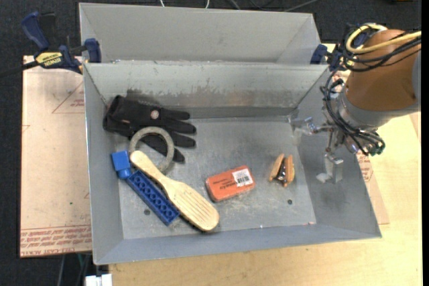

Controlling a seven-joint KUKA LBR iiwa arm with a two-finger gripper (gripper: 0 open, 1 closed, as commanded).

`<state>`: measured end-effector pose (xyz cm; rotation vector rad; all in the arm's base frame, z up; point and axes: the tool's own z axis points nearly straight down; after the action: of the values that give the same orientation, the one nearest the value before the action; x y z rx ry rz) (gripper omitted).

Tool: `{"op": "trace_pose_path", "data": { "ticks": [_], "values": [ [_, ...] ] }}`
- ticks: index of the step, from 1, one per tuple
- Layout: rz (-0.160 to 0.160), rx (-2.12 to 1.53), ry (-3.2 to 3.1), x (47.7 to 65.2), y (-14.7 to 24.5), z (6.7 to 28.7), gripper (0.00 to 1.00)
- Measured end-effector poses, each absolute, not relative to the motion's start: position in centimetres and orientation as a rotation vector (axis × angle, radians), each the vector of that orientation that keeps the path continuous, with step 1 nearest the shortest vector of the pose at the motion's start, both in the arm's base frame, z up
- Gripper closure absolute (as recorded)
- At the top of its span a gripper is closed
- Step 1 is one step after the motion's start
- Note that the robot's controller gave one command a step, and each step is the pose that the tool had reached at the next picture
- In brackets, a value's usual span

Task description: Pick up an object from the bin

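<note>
My gripper (331,163) hangs over the right side of the bin, above its sloping right wall. Nearest to it, a little to the left on the bin floor, lies a small brown and orange clip-like thing (283,169). Further left lies an orange rectangular block (230,183) with a white label on its top. The gripper touches neither of them.
In the left half lie a wooden brush (175,192) across a long blue studded strip (144,188), a grey ring (153,142) and a black glove (144,118) near the back wall. The arm with its orange cover and cables stands over the bin's right rim.
</note>
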<state>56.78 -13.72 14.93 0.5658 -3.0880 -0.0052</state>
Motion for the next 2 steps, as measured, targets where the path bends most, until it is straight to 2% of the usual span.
{"op": "trace_pose_path", "data": {
  "ticks": [1, 2],
  "values": [
    [-0.004, 0.600, -3.083, 56.4, -13.6, 11.0, 0.00],
    [-0.008, 0.312, -3.128, 55.6, -11.7, 14.5, 0.00]
  ]
}}
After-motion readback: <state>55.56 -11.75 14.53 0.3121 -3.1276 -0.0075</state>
